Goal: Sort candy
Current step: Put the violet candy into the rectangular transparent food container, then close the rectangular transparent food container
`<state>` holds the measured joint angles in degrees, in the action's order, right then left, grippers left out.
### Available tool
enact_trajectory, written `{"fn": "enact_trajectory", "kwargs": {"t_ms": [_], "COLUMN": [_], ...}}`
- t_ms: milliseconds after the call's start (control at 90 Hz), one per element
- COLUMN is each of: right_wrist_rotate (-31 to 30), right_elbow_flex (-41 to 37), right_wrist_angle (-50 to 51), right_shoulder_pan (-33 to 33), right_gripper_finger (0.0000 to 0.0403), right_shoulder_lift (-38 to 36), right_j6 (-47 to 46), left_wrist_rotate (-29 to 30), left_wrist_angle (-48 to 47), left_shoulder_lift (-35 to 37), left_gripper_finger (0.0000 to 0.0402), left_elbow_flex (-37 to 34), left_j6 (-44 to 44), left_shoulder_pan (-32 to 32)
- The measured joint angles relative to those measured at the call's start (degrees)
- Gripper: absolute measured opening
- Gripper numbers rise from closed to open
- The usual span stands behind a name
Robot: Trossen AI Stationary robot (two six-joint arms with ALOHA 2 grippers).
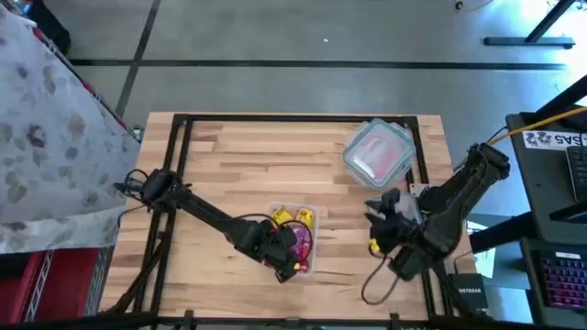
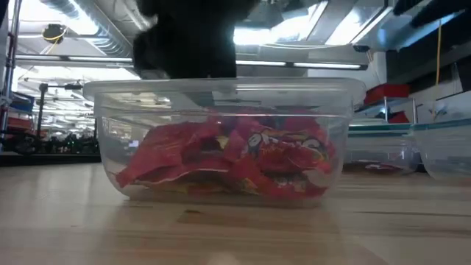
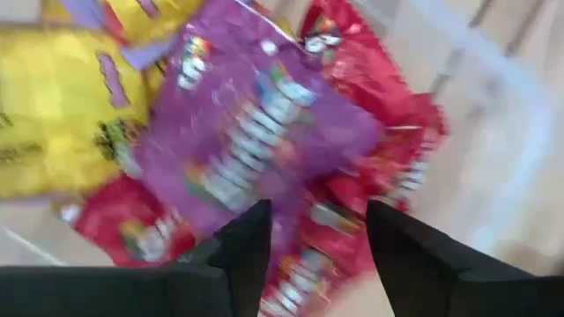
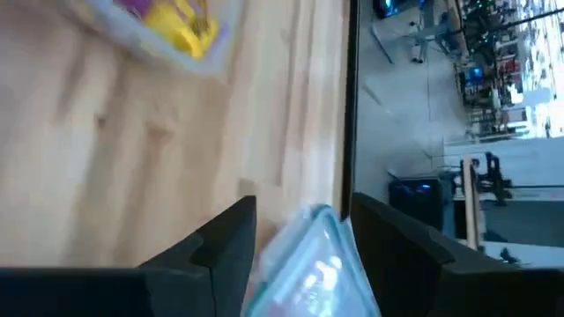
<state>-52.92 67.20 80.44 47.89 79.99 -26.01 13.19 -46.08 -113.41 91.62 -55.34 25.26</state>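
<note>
A clear tub (image 1: 295, 240) near the table's front middle holds mixed candy: yellow packets (image 3: 53, 97), a purple packet (image 3: 256, 132) and red packets (image 3: 370, 79). My left gripper (image 3: 308, 233) is open and points down into this tub, one finger at the purple packet's edge and the other over red packets. A second clear tub (image 1: 378, 151) with red candy stands at the far right. My right gripper (image 4: 304, 229) is open just near of that tub. The tub's corner (image 4: 313, 264) shows between its fingers. My left gripper comes from above into the mixed tub, its open fingers (image 3: 251, 233) standing on either side of a red packet (image 3: 322, 220) beside the purple one. Whether the fingertips touch the candy I cannot tell.
The table's black frame (image 1: 174, 165) runs along its edges. A small yellow piece (image 1: 374, 246) shows by the right arm's gripper. In the low view, further clear containers (image 2: 441, 147) stand to the right of the front tub (image 2: 221, 140). Bare wood lies at the far left.
</note>
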Motion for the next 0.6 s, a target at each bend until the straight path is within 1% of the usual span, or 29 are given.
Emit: {"fn": "enact_trajectory", "kwargs": {"t_ms": [56,111,200,244,356,444,511,600], "right_wrist_rotate": [0.6,3.0,7.5,8.4,8.3,7.8,7.5,6.9], "right_elbow_flex": [-2.3,-5.1,-10.6,-13.5,-19.4,-22.3,-22.4,-22.3], "right_wrist_angle": [-3.3,-7.7,-14.7,-18.1,-25.5,-29.0,-30.6,-31.1], "right_shoulder_pan": [-1.7,-3.9,-7.6,-9.3,-14.1,-18.2,-21.1,-24.8], "right_gripper_finger": [0.0178,0.0185,0.0206,0.0219,0.0258,0.0281,0.0287,0.0284], "right_shoulder_lift": [-2.1,-4.2,-7.1,-8.3,-9.4,-8.9,-7.6,-6.1], "right_j6": [4.0,7.4,11.5,12.7,14.2,14.8,15.6,14.6], "left_wrist_rotate": [0.0,0.8,4.6,6.9,12.1,15.5,18.4,22.8], "left_wrist_angle": [-1.0,-1.1,-1.3,-1.4,-1.4,-1.3,-1.3,-1.2], "left_shoulder_lift": [1.2,2.5,4.1,4.6,5.6,6.0,6.1,5.8], "left_gripper_finger": [0.0170,0.0170,0.0170,0.0170,0.0170,0.0170,0.0170,0.0170], "left_elbow_flex": [1.1,1.8,2.6,2.9,3.0,3.1,3.1,3.1], "left_j6": [-1.0,-1.3,-1.3,-0.8,-0.1,-0.8,-1.3,-2.9], "left_shoulder_pan": [0.0,0.2,1.1,1.9,3.8,5.1,6.2,7.5]}}
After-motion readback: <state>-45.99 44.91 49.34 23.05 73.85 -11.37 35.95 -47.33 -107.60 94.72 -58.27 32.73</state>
